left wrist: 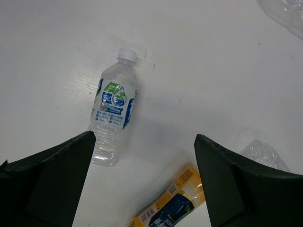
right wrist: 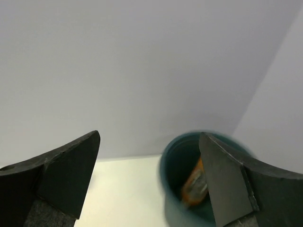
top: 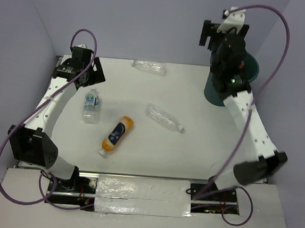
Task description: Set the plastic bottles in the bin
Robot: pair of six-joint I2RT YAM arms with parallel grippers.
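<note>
Left hand (left wrist: 144,137) hangs wide open and empty just above the labelled bottle (left wrist: 113,118). It lies flat on the surface (left wrist: 213,71), cap pointing away and a bit toward the right finger, so the fingers would close across its width. Right hand (right wrist: 149,135) is spread open too, empty, over the bin (right wrist: 173,165). Left arm's way nearer.

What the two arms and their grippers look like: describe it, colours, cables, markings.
Both the left arm and the right arm have white shells between black joint housings. A purple cable loops along each. A small green light glows near the right wrist. The left gripper and right gripper each have two broad, matte black, wedge-shaped fingers. No lettering shows.
</note>
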